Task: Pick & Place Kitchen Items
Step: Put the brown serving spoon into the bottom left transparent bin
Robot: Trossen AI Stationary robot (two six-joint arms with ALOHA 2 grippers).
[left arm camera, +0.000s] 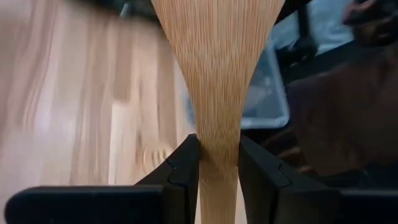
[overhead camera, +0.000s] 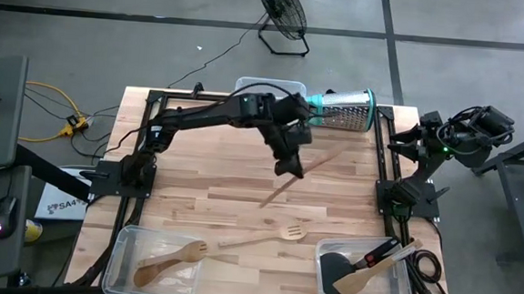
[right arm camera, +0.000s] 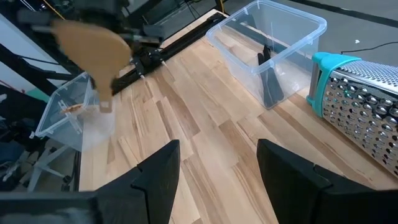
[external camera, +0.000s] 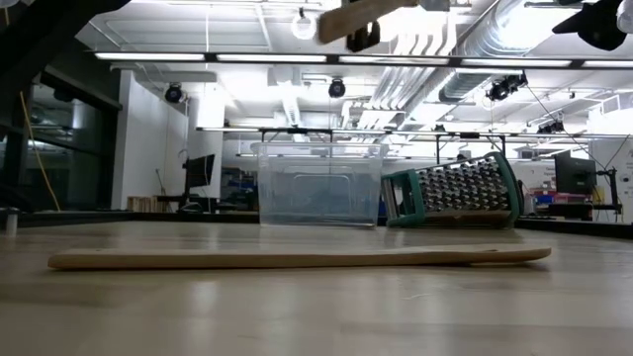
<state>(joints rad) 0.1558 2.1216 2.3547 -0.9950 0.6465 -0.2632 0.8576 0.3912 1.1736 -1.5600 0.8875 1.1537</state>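
Note:
My left gripper (overhead camera: 288, 164) is over the middle of the table, shut on a pale wooden spatula (overhead camera: 325, 162), which also shows high in the low view (external camera: 356, 15) and in the right wrist view (right arm camera: 87, 46). A wooden slotted fork (overhead camera: 266, 236) lies flat on the table nearer the front edge, and shows in the low view (external camera: 297, 257). My right gripper (right arm camera: 217, 168) is open and empty, waiting by the table's far right edge (overhead camera: 426, 139). My left gripper pinches the spatula between its two fingers (left arm camera: 183, 168) at the neck (left arm camera: 217, 149), where the wide blade narrows into the handle. The fingers lie across the handle, and the blade reaches out beyond them. The spatula is lifted clear of the table and tilted.
A clear bin (overhead camera: 270, 88) at the far edge holds a black tool (right arm camera: 268, 81). A steel grater with a teal rim (overhead camera: 342, 111) lies on its side beside it. The near left bin (overhead camera: 159, 259) holds wooden utensils. The near right bin (overhead camera: 364, 272) holds a black spatula and a wooden one.

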